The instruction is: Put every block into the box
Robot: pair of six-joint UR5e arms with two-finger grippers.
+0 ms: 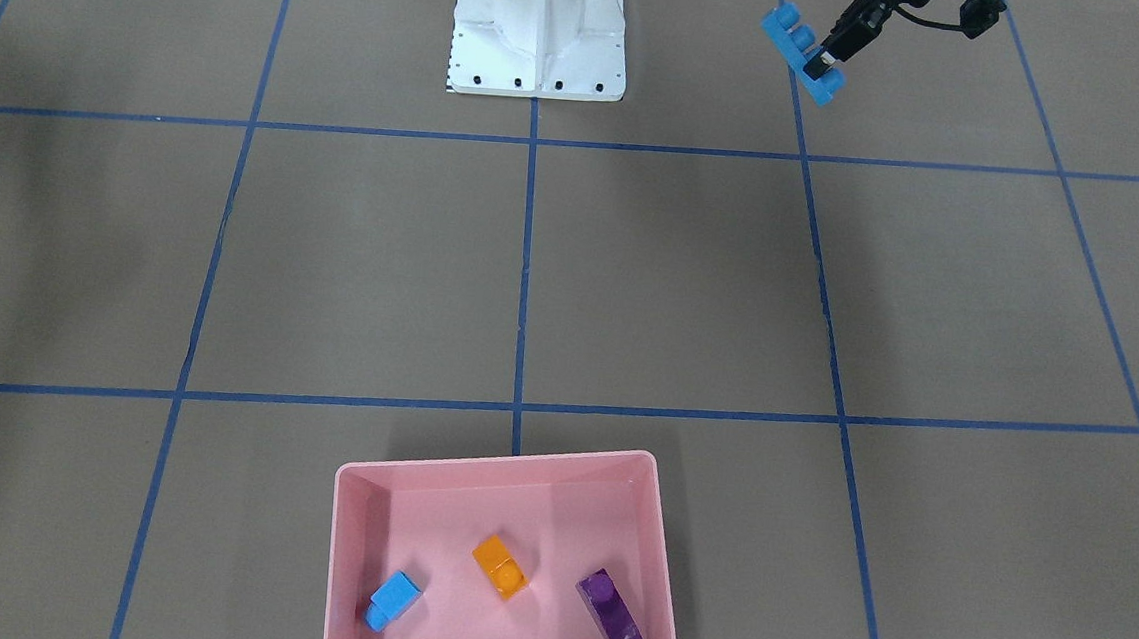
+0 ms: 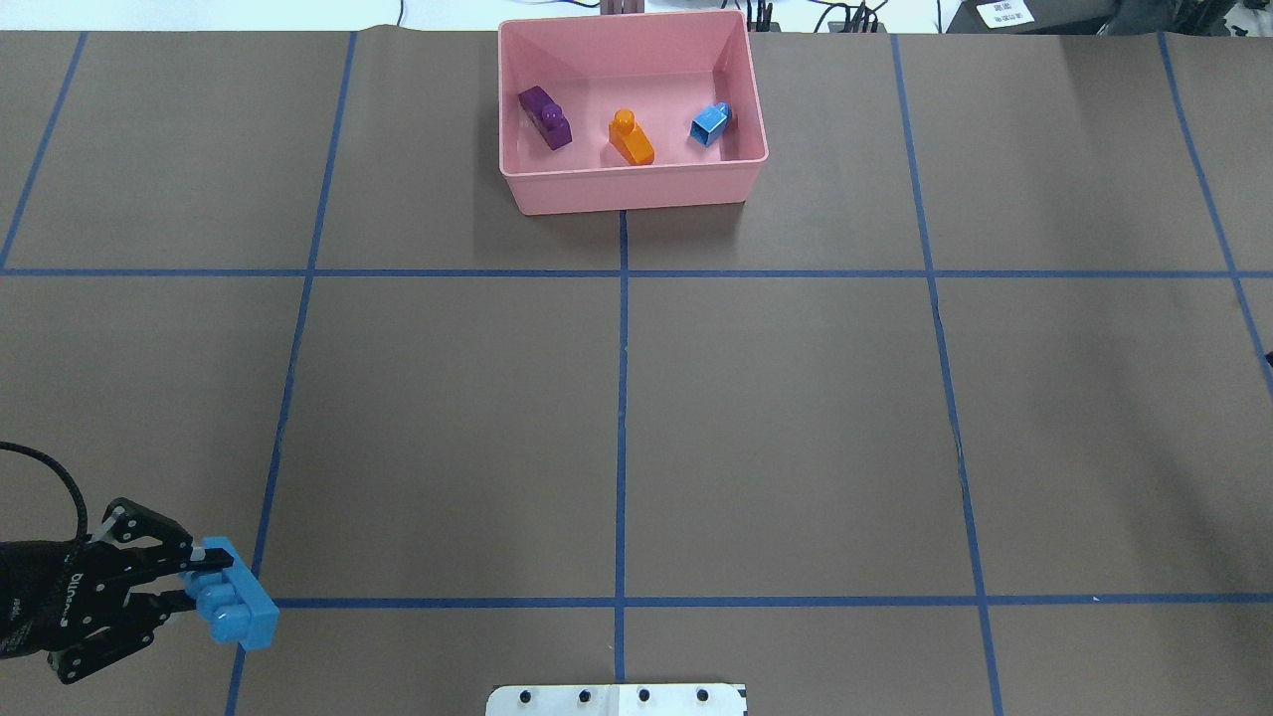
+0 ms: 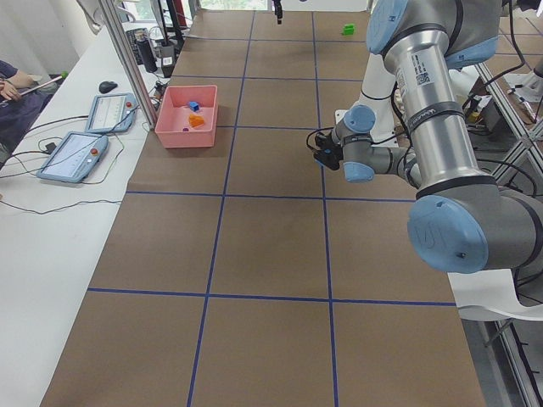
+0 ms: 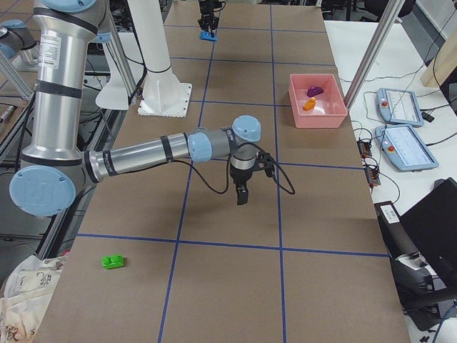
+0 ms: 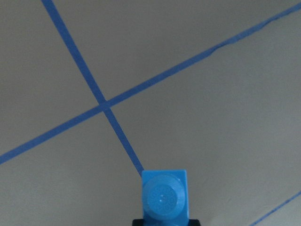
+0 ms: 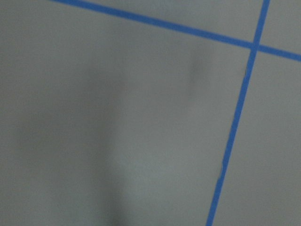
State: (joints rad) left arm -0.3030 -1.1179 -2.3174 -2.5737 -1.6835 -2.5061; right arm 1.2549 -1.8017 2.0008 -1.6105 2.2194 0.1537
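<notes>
Table (image 2: 796, 428) first: brown sheet under a blue tape grid. At 12 o'clock on the overhead dial, against the far edge, pink box (image 2: 633, 189), upright, already holding three of the five blocks. Down at 8 o'clock on the same dial, left gripper (image 2: 199, 582), clenched on the long blue block (image 2: 244, 607), gripped near one end, studs turned upward, seemingly lifted clear of the table and well apart from the box. Right gripper (image 4: 241, 193) hanging fingers-down over bare table, near the middle of the right-side view. Too small there to judge, so cannot tell whether parted or closed.

Inside the box, by the overhead dial:
- Long purple block (image 2: 545, 117) at 9 o'clock.
- Orange block (image 2: 631, 139) near the centre.
- Small light-blue block (image 2: 711, 123) at 3 o'clock.
- All three apart from one another.

Green block (image 4: 113, 262) lying alone on the table at about 7 o'clock in the right-side view, out beyond the right gripper, far from the box, untouched.

By that count:
- Three blocks done.
- One in hand, with the whole carry toward 12 o'clock ahead.
- One not yet picked up.

Probably a little past halfway
</notes>
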